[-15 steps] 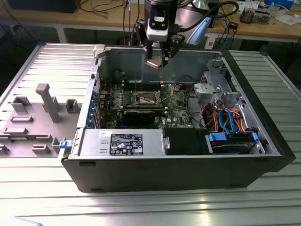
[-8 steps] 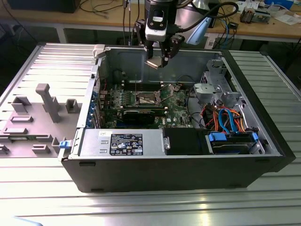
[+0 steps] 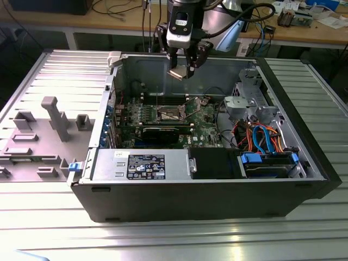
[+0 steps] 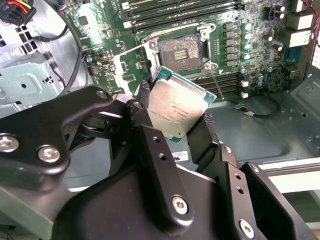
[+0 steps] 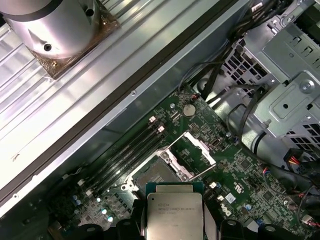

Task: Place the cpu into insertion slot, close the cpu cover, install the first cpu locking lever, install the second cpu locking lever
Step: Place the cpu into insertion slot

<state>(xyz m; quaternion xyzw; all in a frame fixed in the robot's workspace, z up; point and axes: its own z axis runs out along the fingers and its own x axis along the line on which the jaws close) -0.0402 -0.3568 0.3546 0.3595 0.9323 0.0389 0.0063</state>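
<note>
The tool (image 3: 182, 70) hangs above the open case (image 3: 304, 163), which rests on the ribbed desk (image 3: 163, 239). It is closed on the cpu (image 3: 178, 74), and in the second wrist view its black fingers (image 4: 144, 97) pinch the chip by two opposite edges, metal top facing the camera. The cpu is in the air, well clear of the board and not yet placed.

The slot (image 3: 167, 113) lies below it on the green board, beside the long memory slots (image 5: 125, 155). In both wrist views the dark centre of the slot (image 4: 180, 50) is bare. The cover (image 5: 175, 164) stands swung up and away from it, so the way down looks free.

The step in hand looks like carrying the chip over the slot and setting it in. In the exterior view the chip seems tilted, and in the second wrist view its edges do not run parallel to the slot's rim. To do this well:

- Level the chip and square it to the rim while it is high.
- Centre it over the dark field.
- Descend straight and slowly, without sliding across the contacts.
- Keep the fingers off the raised cover and the rim.
- Let the chip settle flat by its own weight, not by pressing.
</note>
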